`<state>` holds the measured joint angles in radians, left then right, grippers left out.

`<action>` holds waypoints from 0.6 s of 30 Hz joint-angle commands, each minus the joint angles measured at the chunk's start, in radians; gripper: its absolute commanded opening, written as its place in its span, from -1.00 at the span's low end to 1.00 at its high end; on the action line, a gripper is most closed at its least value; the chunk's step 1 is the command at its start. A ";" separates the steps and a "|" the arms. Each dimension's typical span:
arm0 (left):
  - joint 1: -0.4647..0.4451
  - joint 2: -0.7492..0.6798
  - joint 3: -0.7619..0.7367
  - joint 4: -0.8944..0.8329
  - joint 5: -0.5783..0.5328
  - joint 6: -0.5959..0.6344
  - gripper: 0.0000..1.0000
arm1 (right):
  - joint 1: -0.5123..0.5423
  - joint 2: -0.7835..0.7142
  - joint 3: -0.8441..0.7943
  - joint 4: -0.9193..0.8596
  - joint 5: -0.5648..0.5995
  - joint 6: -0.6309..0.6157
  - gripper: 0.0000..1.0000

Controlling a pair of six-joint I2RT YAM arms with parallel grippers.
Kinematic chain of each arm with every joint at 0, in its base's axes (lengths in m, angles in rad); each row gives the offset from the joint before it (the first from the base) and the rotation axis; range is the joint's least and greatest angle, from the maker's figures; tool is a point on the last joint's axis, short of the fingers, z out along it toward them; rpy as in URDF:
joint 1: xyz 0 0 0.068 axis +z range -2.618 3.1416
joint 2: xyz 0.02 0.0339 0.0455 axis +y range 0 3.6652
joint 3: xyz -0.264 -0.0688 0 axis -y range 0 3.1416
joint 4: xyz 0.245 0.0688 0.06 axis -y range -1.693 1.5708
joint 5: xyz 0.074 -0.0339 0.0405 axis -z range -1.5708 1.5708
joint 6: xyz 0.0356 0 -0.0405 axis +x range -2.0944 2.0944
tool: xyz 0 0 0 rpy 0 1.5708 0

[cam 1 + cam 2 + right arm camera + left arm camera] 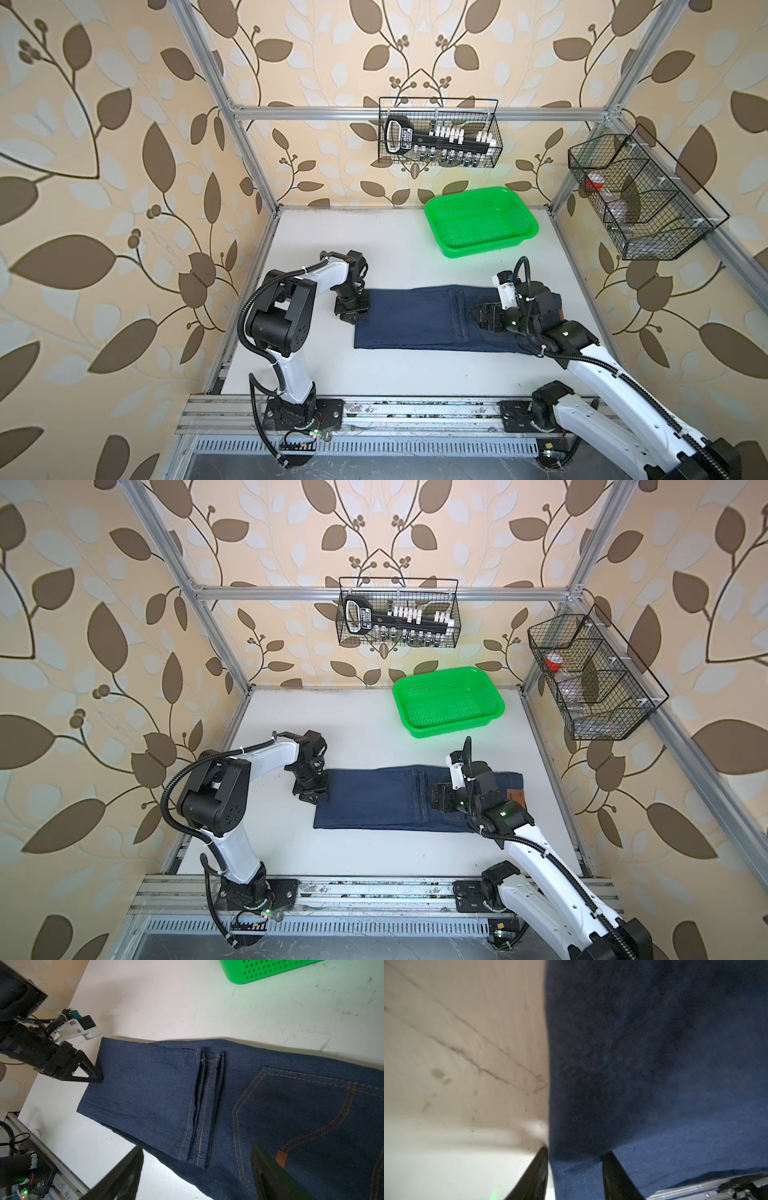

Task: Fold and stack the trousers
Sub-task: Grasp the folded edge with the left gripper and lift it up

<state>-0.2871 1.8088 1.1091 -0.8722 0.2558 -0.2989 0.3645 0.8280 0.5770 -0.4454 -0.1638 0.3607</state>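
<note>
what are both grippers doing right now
left gripper: jaws around the folded edge of the trousers, grip cannot be told
right gripper: open, holding nothing

Navy trousers (pixel 386 804), folded flat on white table (pixel 353 729). Left gripper (pixel 315 796) at their left end, right gripper (pixel 434 798) above waist end. Green basket (pixel 453 725) behind.

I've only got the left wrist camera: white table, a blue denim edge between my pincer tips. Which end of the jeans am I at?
Observer: The folded end of the jeans; the left pincer sits midway along that edge, opposite the waistband patch.
Operator: Where's the right pincer?
Observer: The right pincer is open wide, by the back pocket.
Operator: Anything else nearby?
Observer: A green basket at the back, apart from the jeans.
</note>
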 commanded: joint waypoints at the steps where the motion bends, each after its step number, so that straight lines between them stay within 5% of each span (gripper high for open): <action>1: 0.024 0.001 -0.028 -0.013 -0.003 0.016 -0.28 | 0.006 -0.001 -0.019 -0.004 0.020 0.001 0.63; 15: 0.064 -0.015 -0.031 0.005 0.118 0.032 -1.00 | 0.005 -0.009 -0.030 0.001 0.012 0.011 0.62; 18: 0.081 -0.042 -0.003 -0.048 0.101 0.041 -1.00 | 0.004 -0.017 -0.022 -0.011 0.017 0.008 0.62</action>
<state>-0.2207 1.8042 1.0821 -0.8661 0.3416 -0.2829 0.3645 0.8257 0.5552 -0.4454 -0.1608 0.3706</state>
